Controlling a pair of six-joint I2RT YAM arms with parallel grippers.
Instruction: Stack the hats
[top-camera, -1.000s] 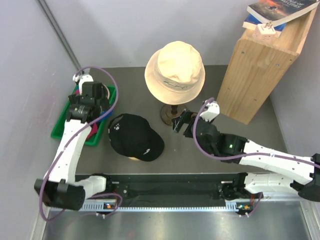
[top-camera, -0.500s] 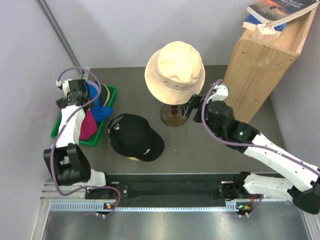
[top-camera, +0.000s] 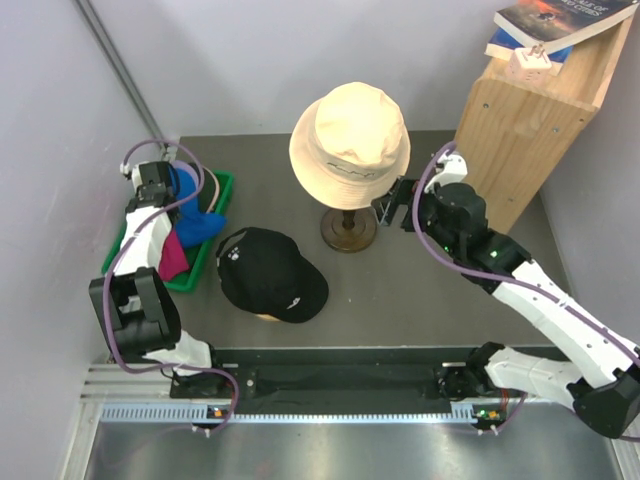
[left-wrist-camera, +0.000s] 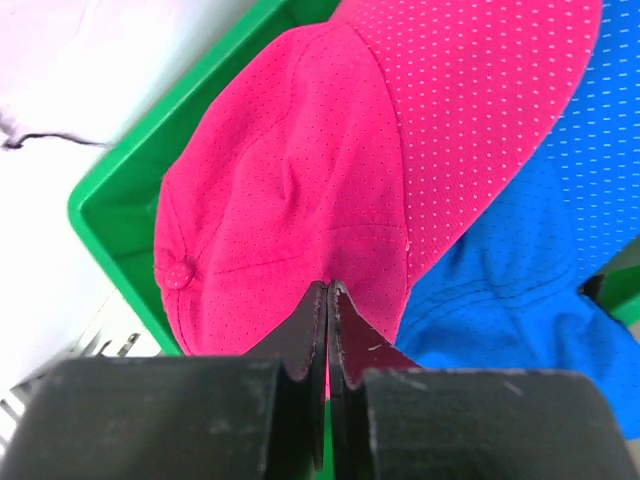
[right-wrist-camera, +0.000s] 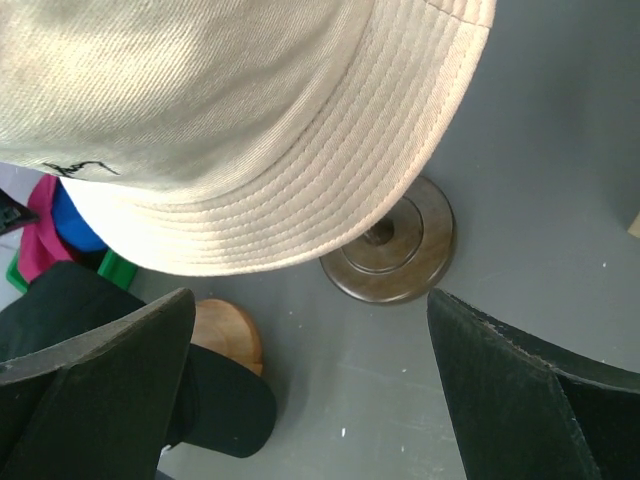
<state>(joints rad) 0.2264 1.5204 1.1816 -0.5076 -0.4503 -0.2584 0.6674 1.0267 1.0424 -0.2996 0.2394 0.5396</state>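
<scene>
The left hand (left-wrist-camera: 328, 292) is closed tight against the magenta cap (left-wrist-camera: 300, 180), any pinched cloth hidden; the right hand (right-wrist-camera: 310, 300) gapes wide, empty.

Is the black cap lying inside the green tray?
No, the black cap sits out on the grey table beside the green tray, outside its rim.
</scene>
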